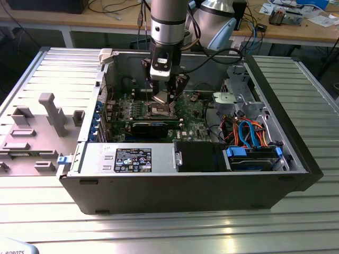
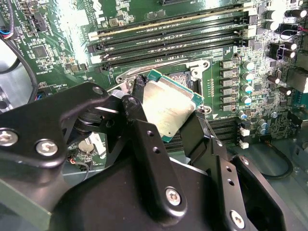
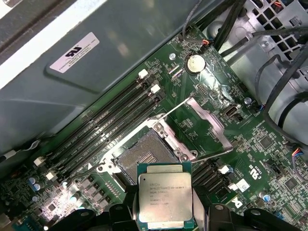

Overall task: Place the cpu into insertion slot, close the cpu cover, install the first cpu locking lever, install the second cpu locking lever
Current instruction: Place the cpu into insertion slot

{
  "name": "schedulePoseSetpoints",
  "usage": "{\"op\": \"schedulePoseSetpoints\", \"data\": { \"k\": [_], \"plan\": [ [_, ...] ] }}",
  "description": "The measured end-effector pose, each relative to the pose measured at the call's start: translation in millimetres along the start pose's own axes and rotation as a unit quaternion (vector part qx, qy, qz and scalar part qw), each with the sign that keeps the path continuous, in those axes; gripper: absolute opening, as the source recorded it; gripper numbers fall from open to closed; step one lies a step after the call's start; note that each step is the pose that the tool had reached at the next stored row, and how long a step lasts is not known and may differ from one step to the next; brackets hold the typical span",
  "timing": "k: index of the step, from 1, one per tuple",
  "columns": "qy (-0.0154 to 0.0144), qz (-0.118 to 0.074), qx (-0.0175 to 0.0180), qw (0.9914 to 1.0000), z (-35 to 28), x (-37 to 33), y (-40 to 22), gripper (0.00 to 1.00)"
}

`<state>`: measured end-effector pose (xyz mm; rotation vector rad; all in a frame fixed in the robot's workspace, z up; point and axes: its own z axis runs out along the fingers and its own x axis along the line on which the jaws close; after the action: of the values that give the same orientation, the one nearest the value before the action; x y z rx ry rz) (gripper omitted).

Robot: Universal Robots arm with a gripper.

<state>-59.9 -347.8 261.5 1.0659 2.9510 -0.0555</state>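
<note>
My gripper (image 3: pixel 166 214) is shut on the cpu (image 3: pixel 165 195), a flat square chip with a silver-grey top and green rim, its black fingers (image 2: pixel 136 103) pinching two opposite edges. The cpu hangs a little above the green motherboard (image 1: pixel 190 114), just beside the insertion slot (image 3: pixel 140 156), whose dark recess lies uncovered. The cpu cover (image 3: pixel 217 126) is swung open and stands tilted up past the slot. Two thin wire levers (image 3: pixel 177 107) stand unlatched along the slot's sides. In the exterior view my gripper (image 1: pixel 161 98) hovers over the board's middle inside the open computer case (image 1: pixel 185 182).
Long black memory slots (image 3: pixel 103 130) run beside the socket. A black card (image 1: pixel 153 128) and the power supply (image 1: pixel 130 157) sit toward the case front. Orange and blue cables (image 1: pixel 249 132) and a drive cage (image 1: pixel 238 98) fill the exterior view's right. Case walls surround the board.
</note>
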Motion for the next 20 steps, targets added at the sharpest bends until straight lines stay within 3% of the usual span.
{"op": "schedulePoseSetpoints", "data": {
  "k": [20],
  "plan": [
    [-0.0022, 0.011, 0.0033, 0.99994, 0.2, 0.0, 0.0, 0.55]
  ]
}}
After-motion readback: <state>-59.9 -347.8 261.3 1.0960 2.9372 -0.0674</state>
